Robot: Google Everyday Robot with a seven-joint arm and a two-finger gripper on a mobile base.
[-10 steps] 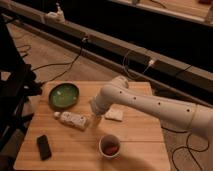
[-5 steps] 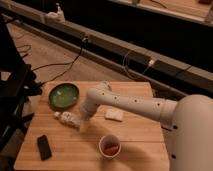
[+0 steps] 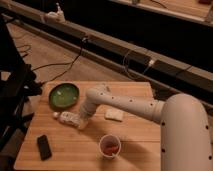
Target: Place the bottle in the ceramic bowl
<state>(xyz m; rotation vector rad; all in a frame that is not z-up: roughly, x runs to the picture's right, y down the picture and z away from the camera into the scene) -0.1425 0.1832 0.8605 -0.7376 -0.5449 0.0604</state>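
Observation:
The white bottle (image 3: 67, 118) lies on its side on the wooden table (image 3: 75, 152), a little in front of the green ceramic bowl (image 3: 63, 95). The bowl sits at the table's far left and holds nothing. My white arm reaches in from the right across the table. My gripper (image 3: 81, 121) is at the bottle's right end, low over the table, and touches or overlaps it.
A flat white block (image 3: 114, 114) lies right of the arm's end. A small white cup with red contents (image 3: 109, 146) stands near the front. A black rectangular object (image 3: 44, 147) lies at the front left. Cables run over the floor behind the table.
The arm has swung further left and down, bringing the gripper to the bottle's right end. The bottle, bowl, cup and block have stayed in place.

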